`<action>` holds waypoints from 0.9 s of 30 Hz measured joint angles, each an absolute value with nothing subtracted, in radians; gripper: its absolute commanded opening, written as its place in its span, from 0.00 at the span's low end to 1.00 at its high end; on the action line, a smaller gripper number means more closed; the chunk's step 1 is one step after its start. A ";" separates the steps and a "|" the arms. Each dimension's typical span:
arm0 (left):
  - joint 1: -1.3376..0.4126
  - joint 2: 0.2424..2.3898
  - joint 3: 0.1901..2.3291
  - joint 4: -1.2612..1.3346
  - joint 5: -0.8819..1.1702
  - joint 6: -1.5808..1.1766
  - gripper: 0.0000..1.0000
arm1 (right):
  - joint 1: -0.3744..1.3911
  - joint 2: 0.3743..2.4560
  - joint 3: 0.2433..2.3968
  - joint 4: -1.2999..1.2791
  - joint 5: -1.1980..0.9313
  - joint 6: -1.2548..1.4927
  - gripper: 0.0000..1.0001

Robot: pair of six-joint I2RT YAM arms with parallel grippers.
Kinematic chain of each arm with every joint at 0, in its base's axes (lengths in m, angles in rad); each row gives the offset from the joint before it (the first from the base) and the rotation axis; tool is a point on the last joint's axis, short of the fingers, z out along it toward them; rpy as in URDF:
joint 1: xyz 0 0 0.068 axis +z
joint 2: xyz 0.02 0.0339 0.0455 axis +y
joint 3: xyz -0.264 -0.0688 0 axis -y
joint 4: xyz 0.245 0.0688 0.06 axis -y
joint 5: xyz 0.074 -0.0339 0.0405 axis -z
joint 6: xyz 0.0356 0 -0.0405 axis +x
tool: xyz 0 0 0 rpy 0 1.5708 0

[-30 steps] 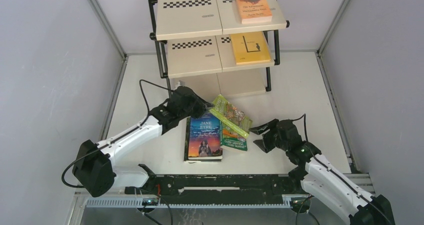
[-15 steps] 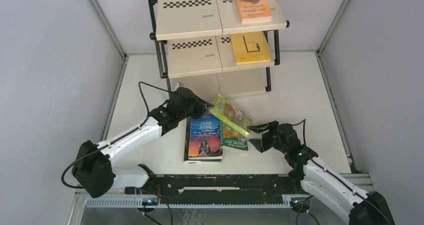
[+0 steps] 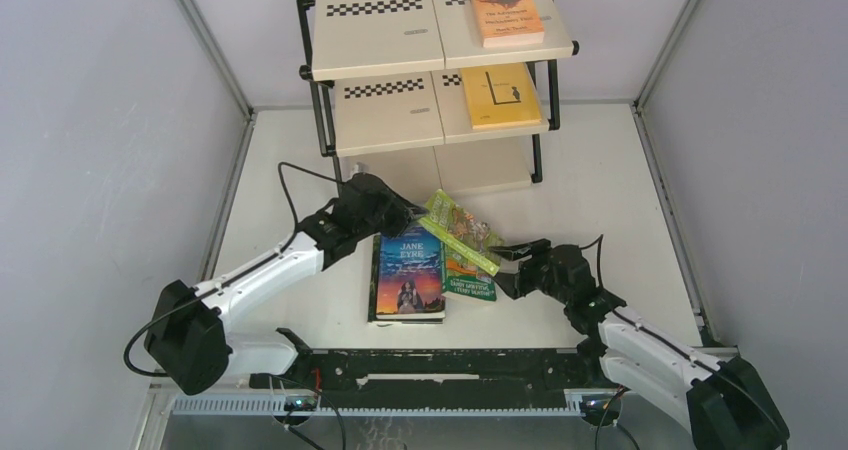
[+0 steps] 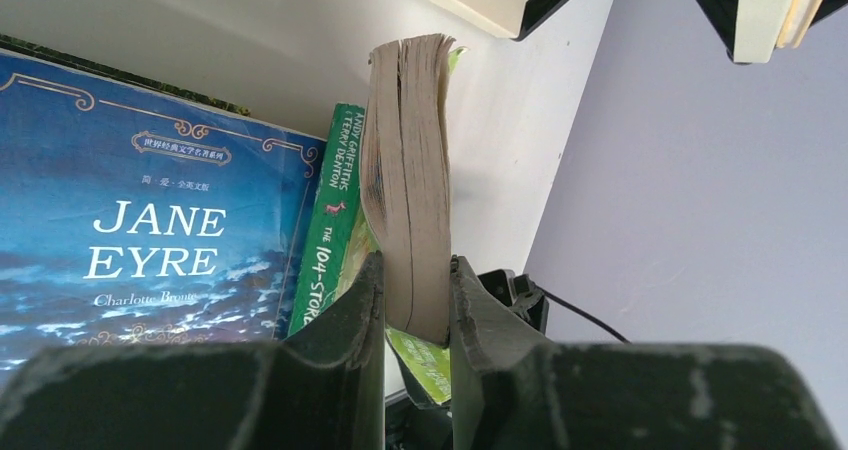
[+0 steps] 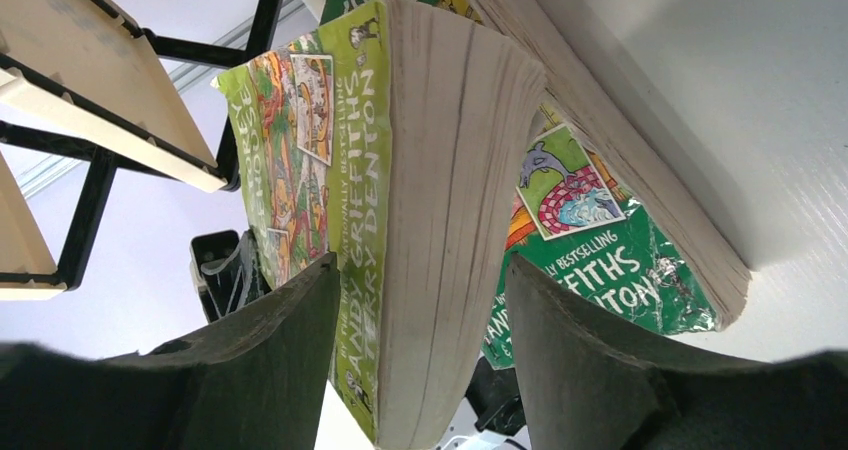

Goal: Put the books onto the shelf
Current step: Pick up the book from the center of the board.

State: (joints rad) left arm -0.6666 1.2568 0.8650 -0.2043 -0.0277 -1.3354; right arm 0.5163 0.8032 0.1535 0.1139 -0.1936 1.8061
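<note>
Black-fingered, the left gripper was clenched on the pages of the lifted green paperback, held on edge; the right gripper straddled its other end, spread and not yet gripping; below lay a second green book and Jane Eyre, at six o'clock from the shelf; such a shallow one-ended pinch might let pages fan and the book twist free, knocking those beneath.
</note>
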 measured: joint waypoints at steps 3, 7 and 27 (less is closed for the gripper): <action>-0.660 1.262 0.866 -0.207 -0.004 -1.312 0.00 | 0.503 0.829 0.149 0.151 -0.208 1.809 0.65; -0.653 1.285 0.868 -0.206 0.033 -1.284 0.00 | 0.479 0.865 0.147 0.191 -0.224 1.810 0.57; -0.633 1.293 0.867 -0.203 0.075 -1.247 0.10 | 0.463 0.912 0.071 0.382 -0.211 1.825 0.00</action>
